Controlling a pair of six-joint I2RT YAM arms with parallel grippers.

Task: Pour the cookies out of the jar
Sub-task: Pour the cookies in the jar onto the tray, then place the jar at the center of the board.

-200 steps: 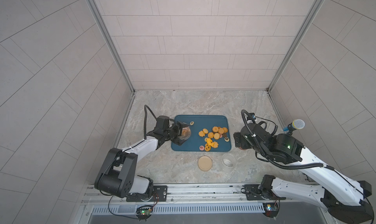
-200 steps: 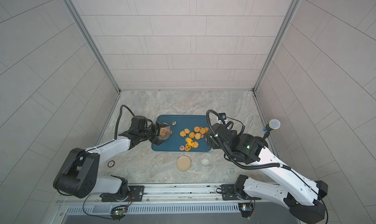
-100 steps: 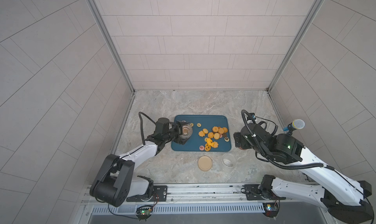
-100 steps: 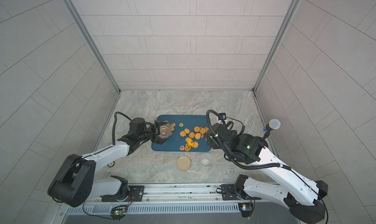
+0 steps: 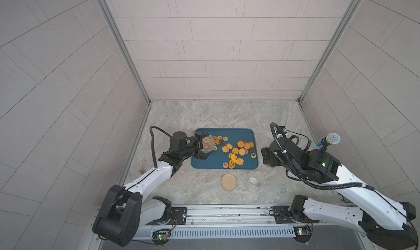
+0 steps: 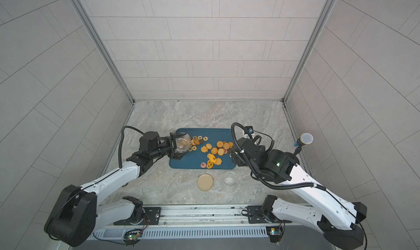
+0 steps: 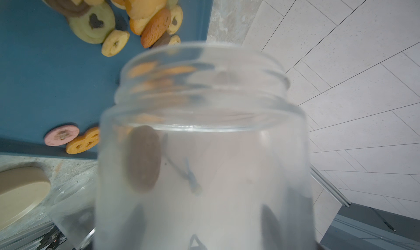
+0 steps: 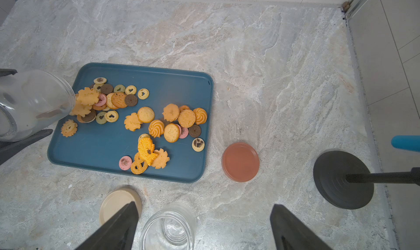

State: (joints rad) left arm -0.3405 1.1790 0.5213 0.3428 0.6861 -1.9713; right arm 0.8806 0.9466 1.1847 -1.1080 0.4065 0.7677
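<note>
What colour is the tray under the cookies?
The tray is plain dark blue, best seen in the right wrist view.

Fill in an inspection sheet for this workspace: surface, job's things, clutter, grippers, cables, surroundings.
Surface: marbled tabletop, carrying a blue tray.
Job's things: jar tipped, mouth over the tray; cookies spilled onto it, one brown cookie inside the jar.
Clutter: beige lid, empty jar, orange lid, microphone stand, all beside the tray.
Grippers: left gripper shut on the jar; right gripper open, empty.
Cables: black hoses loop above both arms, clear of the tray.
Surroundings: tiled walls on three sides.
</note>
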